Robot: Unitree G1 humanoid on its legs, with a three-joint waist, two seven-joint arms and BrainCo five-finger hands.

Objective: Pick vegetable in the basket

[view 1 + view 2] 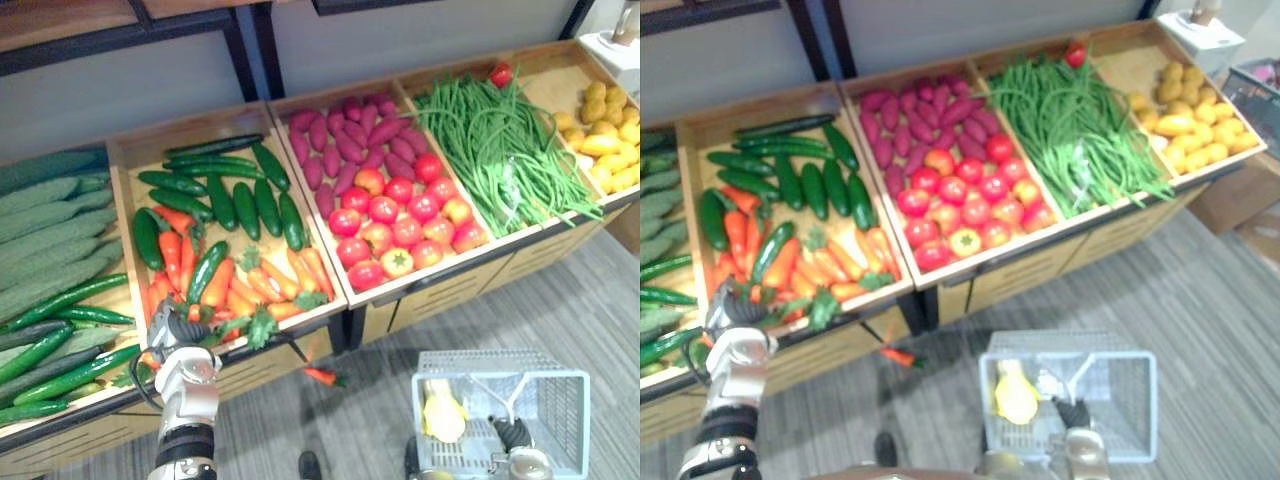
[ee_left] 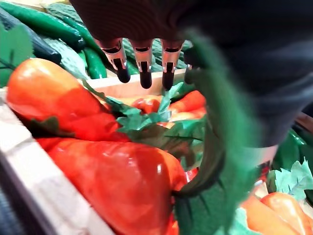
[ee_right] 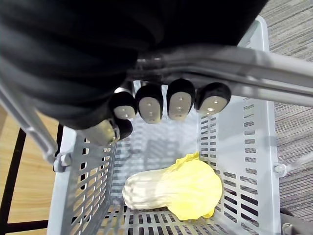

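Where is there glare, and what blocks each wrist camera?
Left wrist view: bright glints on the nearest carrot; the dark cover of the left hand and a green leaf block much of the crate. Right wrist view: the right hand, curled round the basket handle, hides part of the basket; the cabbage inside is evenly lit.

Shop: vegetable bins [image 1: 330, 290], basket [image 1: 560, 385]

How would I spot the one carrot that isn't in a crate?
Find the wooden crate of carrots and cucumbers. On the grey floor just below its front right corner, left of the grey basket, lies one small orange carrot, the only vegetable on the floor.
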